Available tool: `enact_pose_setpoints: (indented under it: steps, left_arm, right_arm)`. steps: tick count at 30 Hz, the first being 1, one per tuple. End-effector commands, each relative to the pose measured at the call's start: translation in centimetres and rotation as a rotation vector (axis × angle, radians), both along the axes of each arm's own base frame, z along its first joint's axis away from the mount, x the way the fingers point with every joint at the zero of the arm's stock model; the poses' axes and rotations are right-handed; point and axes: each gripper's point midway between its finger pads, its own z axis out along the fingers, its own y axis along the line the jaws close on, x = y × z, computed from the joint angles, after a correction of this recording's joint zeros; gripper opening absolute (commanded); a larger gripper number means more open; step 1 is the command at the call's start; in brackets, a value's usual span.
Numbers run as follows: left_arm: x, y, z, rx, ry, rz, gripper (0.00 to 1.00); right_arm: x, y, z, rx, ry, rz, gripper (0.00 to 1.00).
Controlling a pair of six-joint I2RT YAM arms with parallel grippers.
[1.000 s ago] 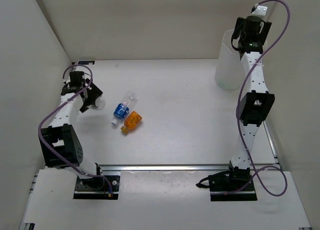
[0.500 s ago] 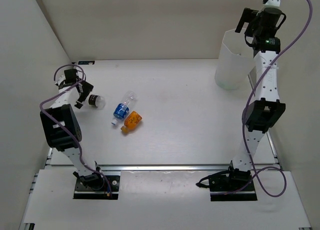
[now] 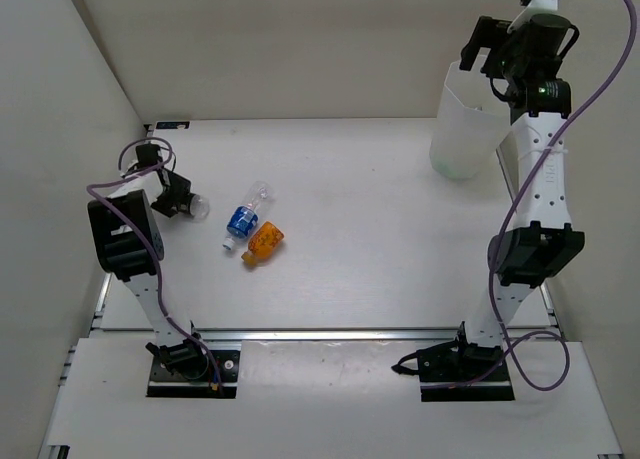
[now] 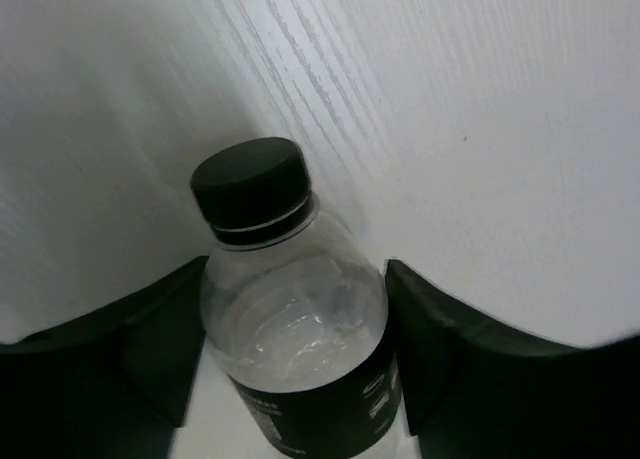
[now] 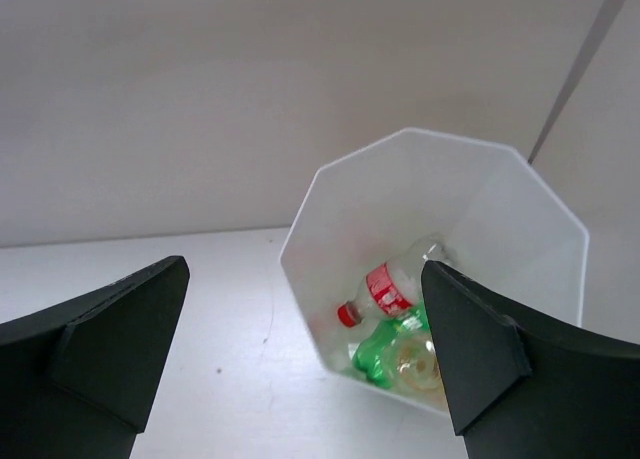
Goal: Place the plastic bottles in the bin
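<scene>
A clear bottle with a black cap and dark label (image 4: pixel 292 324) lies on the table at the far left. My left gripper (image 4: pixel 296 279) is closing on it, a finger on each side of its body; from the top view the gripper (image 3: pixel 176 201) and that bottle (image 3: pixel 197 209) sit near the left wall. A blue-labelled clear bottle (image 3: pixel 243 217) and an orange bottle (image 3: pixel 264 242) lie side by side in the left-middle. My right gripper (image 5: pixel 305 271) hangs open and empty above the bin (image 5: pixel 300 241), which holds a red-labelled bottle (image 5: pixel 395 287), a green one (image 5: pixel 378 354) and a clear one (image 5: pixel 415 361).
The bin (image 3: pixel 458 129) stands at the back right, close to the right wall. White walls close in the left, back and right sides. A metal rail (image 3: pixel 340 333) runs along the near edge between the arm bases.
My left gripper has come down toward the table and begun to close from wide open onto the dark-labelled bottle. The right arm has risen higher over the bin, jaws still wide.
</scene>
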Motion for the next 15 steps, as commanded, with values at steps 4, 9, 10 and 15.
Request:
enact_pose_setpoints:
  steps: [4, 9, 10, 15]
  left_arm:
    - [0.4, -2.5, 1.0, -0.048, -0.044, -0.083, 0.44]
    - [-0.2, -5.4, 4.7, -0.069, -0.151, -0.203, 0.35]
    - [-0.1, -6.0, 6.3, -0.055, -0.189, -0.229, 0.35]
    - [-0.7, -13.0, 13.3, -0.08, -0.391, -0.448, 0.33]
  right_arm:
    - [-4.6, 2.0, 0.7, 0.037, 0.029, 0.09, 0.99]
    - [-8.5, 8.0, -3.0, 0.04, 0.1, 0.325, 0.99]
    - [-9.0, 9.7, -4.7, 0.052, 0.128, 0.395, 0.99]
    - [-13.6, 17.6, -8.5, 0.181, 0.176, 0.712, 1.0]
